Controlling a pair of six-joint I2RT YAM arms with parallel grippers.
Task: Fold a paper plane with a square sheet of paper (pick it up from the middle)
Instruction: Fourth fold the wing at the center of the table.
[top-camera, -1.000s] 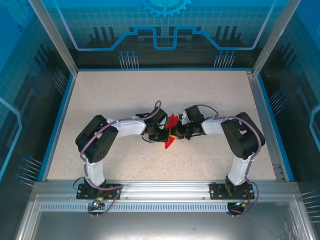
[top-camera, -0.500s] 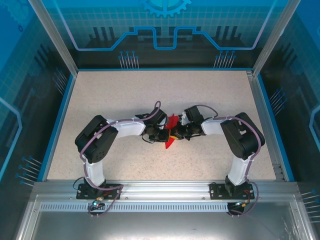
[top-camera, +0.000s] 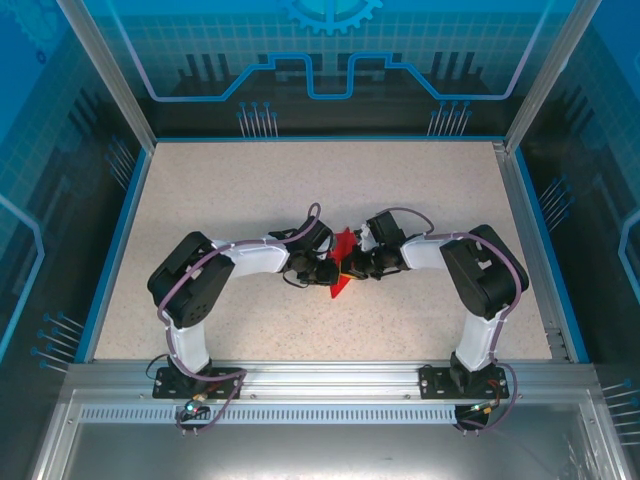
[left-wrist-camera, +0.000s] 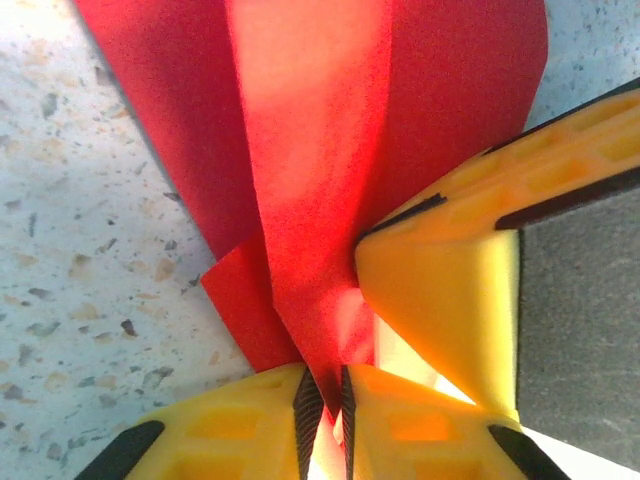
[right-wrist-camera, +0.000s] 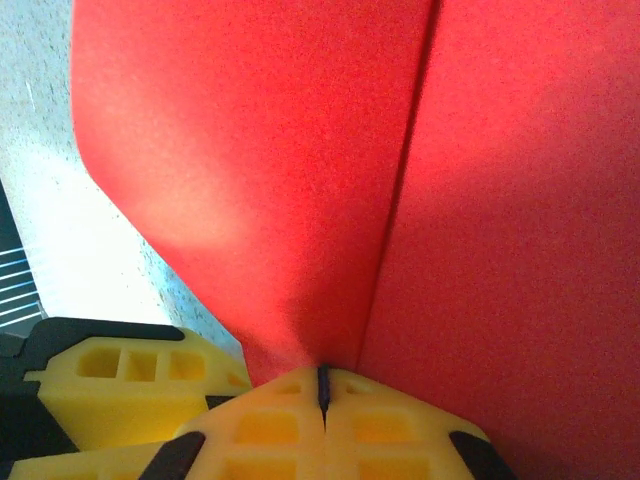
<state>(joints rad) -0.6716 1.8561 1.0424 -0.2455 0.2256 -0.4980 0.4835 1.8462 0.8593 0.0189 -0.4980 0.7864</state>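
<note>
The right gripper (right-wrist-camera: 322, 388) is clamping the paper plane (right-wrist-camera: 300, 180) at its crease, at the middle of the table (top-camera: 250, 200); the left gripper (left-wrist-camera: 326, 415) is straddling the plane's tip, jaws a sliver apart, grip unclear; it should be pinching squarely on the crease, never tugging against the right.

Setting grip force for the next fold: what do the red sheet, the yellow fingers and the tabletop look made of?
Sheet: thin matte paper, judging by sharp creases and light glowing through.
Fingers: probably moulded yellow plastic, smooth, with recessed pockets and dark pads.
Tabletop: speckled beige, matte; maybe stone-look laminate, hard to say.
</note>
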